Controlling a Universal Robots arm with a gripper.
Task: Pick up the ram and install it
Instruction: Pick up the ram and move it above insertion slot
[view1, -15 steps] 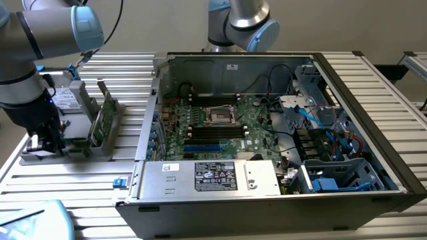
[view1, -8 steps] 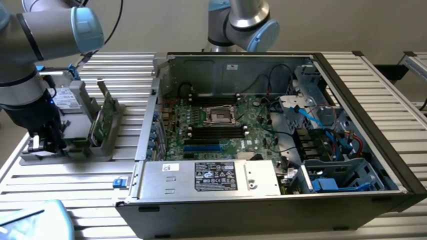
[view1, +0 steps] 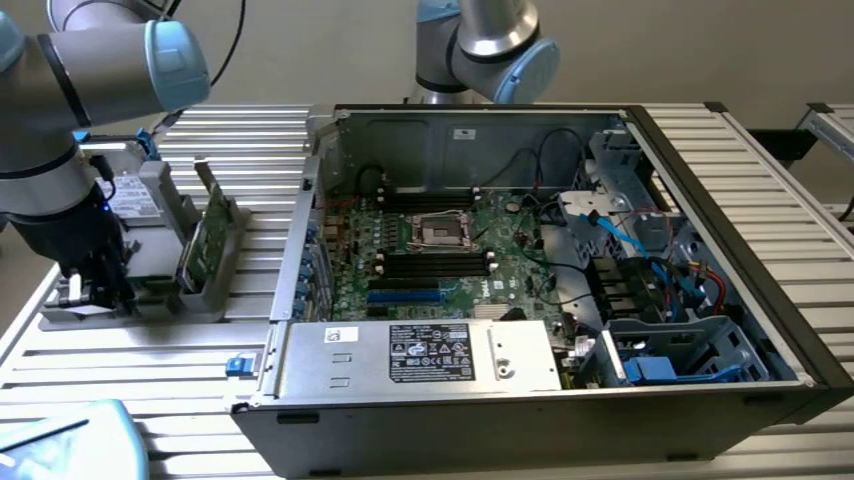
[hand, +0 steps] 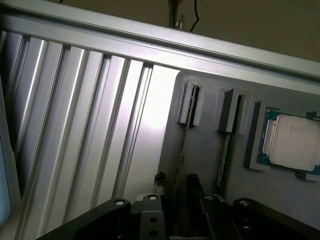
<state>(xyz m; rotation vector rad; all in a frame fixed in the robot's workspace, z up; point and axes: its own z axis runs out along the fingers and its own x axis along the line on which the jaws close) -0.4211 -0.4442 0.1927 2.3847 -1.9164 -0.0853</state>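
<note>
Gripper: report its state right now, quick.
Gripper: open, holding nothing, fingers down at the grey parts holder.

No wording is legible; the label (view1: 431, 353) on the power supply (view1: 527, 362) is too small.

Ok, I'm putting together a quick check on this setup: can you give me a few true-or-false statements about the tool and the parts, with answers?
1. The computer case lies open, its motherboard showing. True.
2. The tool is inside the case. False: it is low at the gray holder, on the exterior view's left of the case.
3. A silver processor chip sits in the holder. True.
4. The tool is shut on the ram. False: it is open, and the ram stands on edge in its slot.
</note>
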